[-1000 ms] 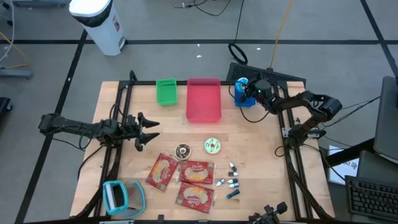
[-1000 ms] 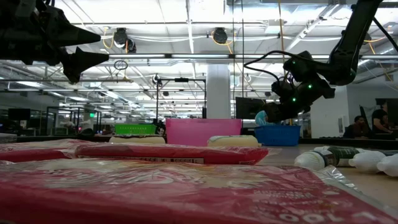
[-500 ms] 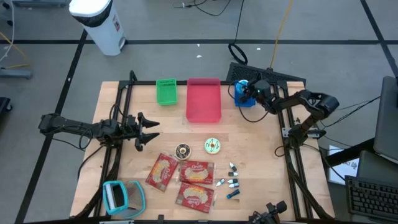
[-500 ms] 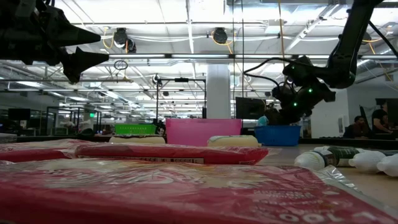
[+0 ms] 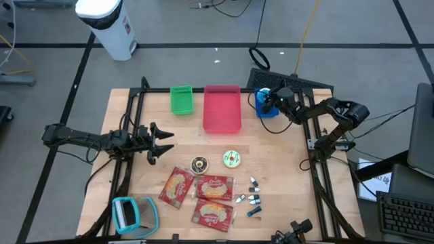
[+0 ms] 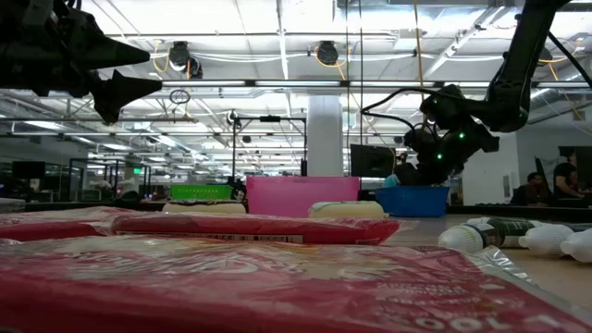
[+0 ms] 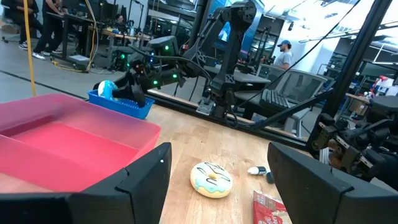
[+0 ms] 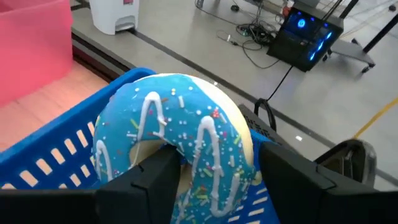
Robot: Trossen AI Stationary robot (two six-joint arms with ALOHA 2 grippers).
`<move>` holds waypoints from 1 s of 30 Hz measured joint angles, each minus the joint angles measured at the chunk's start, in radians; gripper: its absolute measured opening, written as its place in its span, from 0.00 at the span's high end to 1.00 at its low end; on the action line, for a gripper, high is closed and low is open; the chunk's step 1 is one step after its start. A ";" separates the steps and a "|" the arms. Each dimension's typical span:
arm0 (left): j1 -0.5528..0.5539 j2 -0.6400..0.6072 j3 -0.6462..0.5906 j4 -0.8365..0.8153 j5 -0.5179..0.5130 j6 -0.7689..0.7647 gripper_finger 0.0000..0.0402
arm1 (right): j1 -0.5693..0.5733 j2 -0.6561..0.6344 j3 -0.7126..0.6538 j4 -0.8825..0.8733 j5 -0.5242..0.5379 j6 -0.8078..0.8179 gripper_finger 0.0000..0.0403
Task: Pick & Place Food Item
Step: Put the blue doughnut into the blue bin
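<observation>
- Since the earlier frame, the right gripper [image 5: 270, 102] has shifted only slightly over the blue basket [image 5: 266, 110], and its jaws have parted.
- Now the blue donut [image 8: 177, 140] sits between the open fingers [image 8: 149, 177], inside the basket; whether they still touch it, I cannot tell.
- It seems light, rather soft, with sprinkled icing; a gentle hold across the ring's sides would suit.
- Meanwhile the left gripper [image 5: 161, 142] waits wide and empty, near the table's [image 5: 285, 176] left side.

No legible text — red snack packets' [image 5: 213, 189] print too small
</observation>
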 joint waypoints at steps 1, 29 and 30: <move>0.000 0.000 0.000 0.000 0.000 0.000 0.33 | 0.000 0.000 0.000 -0.009 0.000 0.009 0.49; 0.000 0.000 0.000 0.000 0.000 0.000 0.33 | 0.000 -0.132 0.153 -0.460 -0.003 0.039 0.47; 0.000 0.000 0.000 0.000 0.000 0.000 0.33 | 0.000 -0.132 0.153 -0.473 -0.003 0.039 0.47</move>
